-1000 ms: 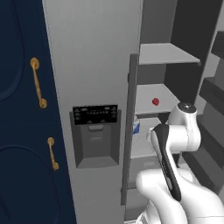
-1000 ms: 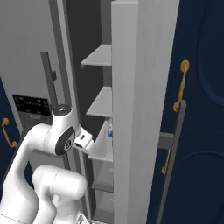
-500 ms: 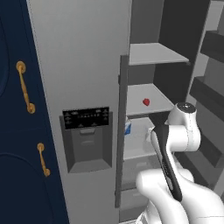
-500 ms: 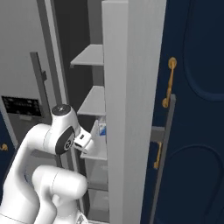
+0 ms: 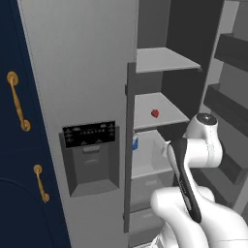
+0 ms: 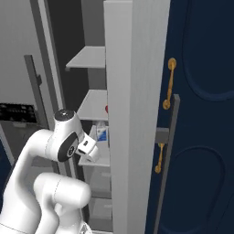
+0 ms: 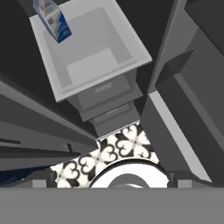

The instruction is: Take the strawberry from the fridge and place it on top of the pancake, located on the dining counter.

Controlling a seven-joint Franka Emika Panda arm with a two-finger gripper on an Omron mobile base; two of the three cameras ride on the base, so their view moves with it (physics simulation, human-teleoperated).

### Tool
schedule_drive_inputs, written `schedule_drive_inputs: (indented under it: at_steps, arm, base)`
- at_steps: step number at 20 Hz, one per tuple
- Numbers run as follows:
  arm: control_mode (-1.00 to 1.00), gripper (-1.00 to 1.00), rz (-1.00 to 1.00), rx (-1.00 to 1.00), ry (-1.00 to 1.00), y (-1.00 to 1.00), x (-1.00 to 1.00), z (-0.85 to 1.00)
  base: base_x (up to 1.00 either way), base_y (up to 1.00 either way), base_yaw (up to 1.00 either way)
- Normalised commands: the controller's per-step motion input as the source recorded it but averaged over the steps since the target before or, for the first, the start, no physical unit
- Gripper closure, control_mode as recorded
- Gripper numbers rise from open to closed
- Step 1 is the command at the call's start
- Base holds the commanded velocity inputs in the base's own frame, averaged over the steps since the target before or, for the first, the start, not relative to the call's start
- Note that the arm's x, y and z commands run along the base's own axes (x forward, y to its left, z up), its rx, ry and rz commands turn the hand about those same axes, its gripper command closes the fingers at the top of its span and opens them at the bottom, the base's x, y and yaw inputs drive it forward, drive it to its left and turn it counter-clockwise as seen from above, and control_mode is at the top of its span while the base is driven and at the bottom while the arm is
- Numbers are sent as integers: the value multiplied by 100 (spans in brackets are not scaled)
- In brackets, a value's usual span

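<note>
Nearest in, the arm stands folded just in front of the open fridge, wrist bent so the hand looks down; hand view takes in a light-grey drawer bin w/ a blue-and-white carton at its corner, stacked drawer fronts below, and patterned floor tile at the foot. Jaws are at full spread and hold nothing, by the look of it; finger tips barely peek at the lower edge of hand view, so that's read w/ care. Next out, the left door w/ black display panel and dispenser recess is shut; its long bar handle sits at the left edge of the compartment opening. The right door is swung open, edge-on in right base view. Farther in, the strawberry lies alone on the middle shelf, toward its front, above the bin and carton, well apart from the hand. Step in hand looks like the reach-in, approx. at the start. To do it well: raise the wrist and tip it up from floor-facing to shelf-facing, enter btwn bar handle and open door w/o clipping either, clear the upper shelf, keep jaws spread, centre over the fruit, come down gently. It's tiny and round, likely to roll if nudged, so close slow and square.
</note>
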Motion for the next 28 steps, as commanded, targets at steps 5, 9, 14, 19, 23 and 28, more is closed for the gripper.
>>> schedule_drive_inputs:
  at_steps: [5, 9, 14, 19, 23, 28]
  arm:
    - [100, -100, 0, 0, 0, 0, 0, 0]
    - [100, -100, 0, 0, 0, 0, 0, 0]
    - [100, -100, 0, 0, 0, 0, 0, 0]
    - [100, -100, 0, 0, 0, 0, 0, 0]
    - [-100, -100, 3, -3, -1, 0, 42, 42]
    - [-100, -100, 9, -10, -22, -5, 55, 49]
  base:
    - [7, 0, 0]
    - [49, 0, 0]
    - [45, 0, 0]
    - [31, 0, 0]
    - [0, 0, 0]
    - [0, 0, 0]
